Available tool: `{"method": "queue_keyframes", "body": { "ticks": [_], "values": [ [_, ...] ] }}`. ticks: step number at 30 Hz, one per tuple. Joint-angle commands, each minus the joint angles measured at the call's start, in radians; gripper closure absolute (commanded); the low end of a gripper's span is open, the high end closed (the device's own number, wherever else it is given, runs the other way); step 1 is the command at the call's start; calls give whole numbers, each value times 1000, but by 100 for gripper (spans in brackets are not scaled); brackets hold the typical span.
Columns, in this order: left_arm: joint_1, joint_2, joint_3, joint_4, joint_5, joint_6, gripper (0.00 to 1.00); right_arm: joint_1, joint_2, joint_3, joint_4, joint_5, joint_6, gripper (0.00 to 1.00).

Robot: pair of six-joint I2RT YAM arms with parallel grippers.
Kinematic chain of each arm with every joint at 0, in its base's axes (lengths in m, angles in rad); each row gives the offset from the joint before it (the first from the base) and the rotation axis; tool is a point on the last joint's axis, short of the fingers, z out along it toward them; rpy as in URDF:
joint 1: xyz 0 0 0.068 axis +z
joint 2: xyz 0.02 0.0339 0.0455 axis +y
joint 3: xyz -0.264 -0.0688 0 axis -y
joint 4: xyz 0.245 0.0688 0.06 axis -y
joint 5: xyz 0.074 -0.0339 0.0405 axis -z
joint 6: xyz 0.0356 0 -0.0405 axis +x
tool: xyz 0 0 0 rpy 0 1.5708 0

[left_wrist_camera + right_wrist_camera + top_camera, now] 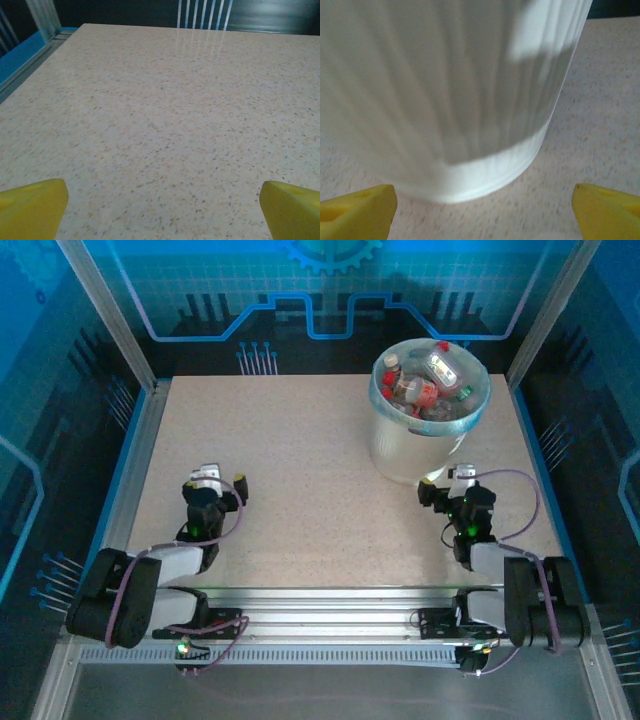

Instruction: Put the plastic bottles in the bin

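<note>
While the plastic bottles (pixel 430 380) lie heaped in the upright bin (pixel 400 455), just ahead of the right gripper (pixel 447 483) and well apart from the left gripper (pixel 215 480), both pairs of jaws stand spread and empty.

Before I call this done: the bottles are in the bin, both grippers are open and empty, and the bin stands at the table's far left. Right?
Not quite. The bin stands at the far right of the table, just beyond the right gripper, as the top external view shows. The rest holds: the bottles lie in the bin, and the left gripper and right gripper are open and empty.
</note>
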Motion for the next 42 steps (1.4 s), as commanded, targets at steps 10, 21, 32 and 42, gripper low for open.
{"method": "queue_keyframes", "body": {
  "ticks": [10, 21, 32, 42],
  "values": [
    [100, 133, 66, 169, 231, 64, 1, -79, 162, 46, 227, -250, -12, 12],
    [134, 284, 132, 194, 145, 9, 1, 30, 235, 156, 75, -136, -106, 4],
    [132, 283, 147, 162, 141, 9, 1, 109, 244, 227, -51, 81, -114, 0],
    [131, 283, 153, 152, 160, 16, 1, 108, 244, 228, -53, 81, -114, 0]
  ]
}}
